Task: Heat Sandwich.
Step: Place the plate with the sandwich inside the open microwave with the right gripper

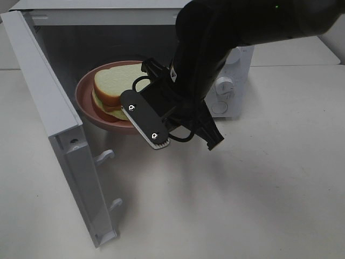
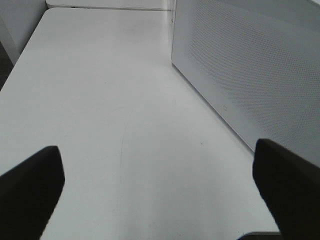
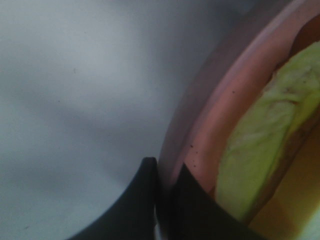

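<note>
My right pincer (image 3: pixel 165 172) is clamped on the plate's (image 1: pixel 85 89) rim. The sandwich (image 1: pixel 116 83) sits on that plate, right at the mouth of the open microwave (image 1: pixel 233 81). My left pincer (image 2: pixel 160 187) hangs with its fingers wide apart over the table (image 2: pixel 100 100), beside the door (image 2: pixel 250 65).

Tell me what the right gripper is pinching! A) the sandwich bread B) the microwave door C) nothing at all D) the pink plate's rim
D: in the right wrist view the right gripper is shut on the rim of the pink plate, beside the sandwich lying on it.
</note>
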{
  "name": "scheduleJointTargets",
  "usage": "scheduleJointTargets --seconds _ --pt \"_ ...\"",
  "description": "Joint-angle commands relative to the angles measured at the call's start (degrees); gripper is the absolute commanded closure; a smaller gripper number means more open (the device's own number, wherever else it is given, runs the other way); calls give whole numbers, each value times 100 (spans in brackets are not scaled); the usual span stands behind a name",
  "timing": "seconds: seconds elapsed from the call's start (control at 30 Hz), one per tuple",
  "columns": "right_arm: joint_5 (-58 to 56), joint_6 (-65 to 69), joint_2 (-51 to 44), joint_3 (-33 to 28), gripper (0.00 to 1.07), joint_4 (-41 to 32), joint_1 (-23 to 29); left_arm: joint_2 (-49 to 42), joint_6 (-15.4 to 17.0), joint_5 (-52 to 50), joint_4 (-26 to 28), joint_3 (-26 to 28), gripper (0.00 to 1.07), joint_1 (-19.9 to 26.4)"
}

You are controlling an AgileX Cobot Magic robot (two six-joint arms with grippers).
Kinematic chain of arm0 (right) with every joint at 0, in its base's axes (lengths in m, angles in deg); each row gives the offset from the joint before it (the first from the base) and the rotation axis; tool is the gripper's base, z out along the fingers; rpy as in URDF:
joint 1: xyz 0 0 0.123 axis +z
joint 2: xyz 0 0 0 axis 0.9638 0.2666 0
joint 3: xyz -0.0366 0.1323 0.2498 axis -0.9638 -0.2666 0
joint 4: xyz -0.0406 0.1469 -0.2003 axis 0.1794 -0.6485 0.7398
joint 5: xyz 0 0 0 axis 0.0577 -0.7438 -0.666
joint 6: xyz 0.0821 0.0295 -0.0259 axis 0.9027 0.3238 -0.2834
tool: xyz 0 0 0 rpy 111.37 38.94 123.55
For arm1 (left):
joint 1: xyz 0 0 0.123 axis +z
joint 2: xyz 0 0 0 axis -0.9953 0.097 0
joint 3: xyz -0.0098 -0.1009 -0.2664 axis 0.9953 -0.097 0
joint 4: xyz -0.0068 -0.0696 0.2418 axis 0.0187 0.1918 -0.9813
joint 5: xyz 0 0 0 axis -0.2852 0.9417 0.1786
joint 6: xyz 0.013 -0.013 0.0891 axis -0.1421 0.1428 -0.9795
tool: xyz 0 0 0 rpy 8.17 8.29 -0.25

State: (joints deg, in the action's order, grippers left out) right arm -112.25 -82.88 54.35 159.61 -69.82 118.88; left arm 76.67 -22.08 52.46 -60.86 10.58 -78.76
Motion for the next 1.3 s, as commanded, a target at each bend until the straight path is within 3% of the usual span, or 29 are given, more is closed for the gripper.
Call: scheduleJointTargets --seconds 0.03,1.3 --pt "-40 -57 172 315 107 6 -23 -92 29 -80 23 -6 9 34" --pt "-1071 854 2143 3415 106 321 -40 -92 29 -80 23 -6 9 34"
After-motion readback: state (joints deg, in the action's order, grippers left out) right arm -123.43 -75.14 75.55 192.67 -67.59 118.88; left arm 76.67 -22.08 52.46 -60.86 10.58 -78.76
